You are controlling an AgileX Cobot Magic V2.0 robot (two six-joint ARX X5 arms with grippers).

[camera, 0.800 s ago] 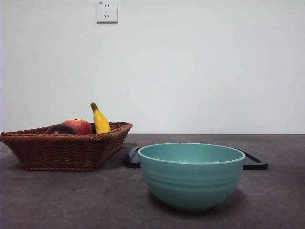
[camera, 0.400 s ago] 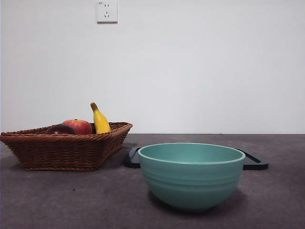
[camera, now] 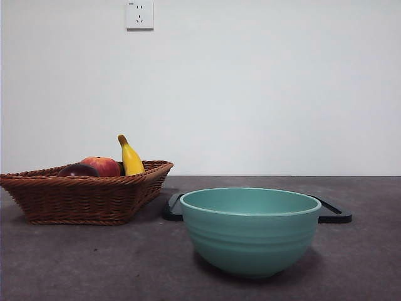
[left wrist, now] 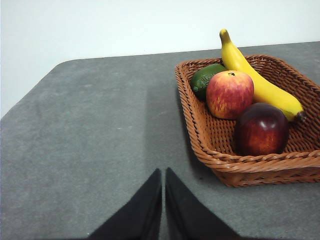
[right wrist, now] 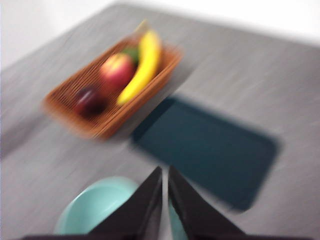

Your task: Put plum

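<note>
Low front camera, overhead wrists, all sharing basket (camera: 84,195)

The basket (left wrist: 240,160) just ahead of the left gripper (left wrist: 163,175) is woven wicker, reddish-brown with a rough, ribbed weave. In it the plum (left wrist: 261,130) has a smooth, glossy maroon skin that catches light. The peach-like fruit (left wrist: 229,94) beside it looks smooth with a duller sheen, and the banana (left wrist: 260,85) is smooth and waxy. The table (left wrist: 90,135) has a matt, faintly grainy grey surface, like felt. The teal bowl (camera: 250,232) looks like glazed ceramic, softly ridged. Past the right gripper (right wrist: 165,175), the dark tray (right wrist: 210,145) seems matt plastic, though that view is blurred.
</note>
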